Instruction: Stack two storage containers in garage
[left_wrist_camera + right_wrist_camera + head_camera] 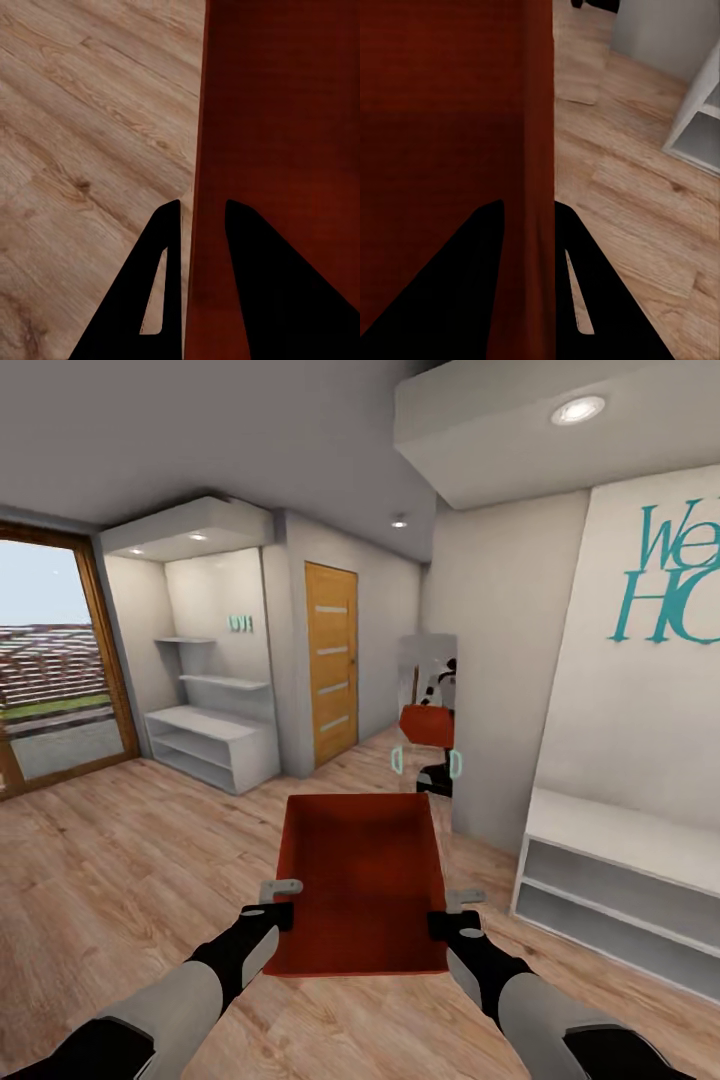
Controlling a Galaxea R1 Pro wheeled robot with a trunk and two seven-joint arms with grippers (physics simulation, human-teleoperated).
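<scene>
One storage container (365, 880) is carried level above the wood floor (130, 860), long axis pointing ahead toward the orange door (331, 660). The left gripper (282, 902) is clamped on its left wall, the right gripper (452, 912) on its right wall, both equally near.

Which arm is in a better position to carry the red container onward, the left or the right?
Neither alone. The left gripper pinches the container's left wall and the right gripper pinches its right wall. Both hold it above the wood floor, so both should probably carry together.
</scene>
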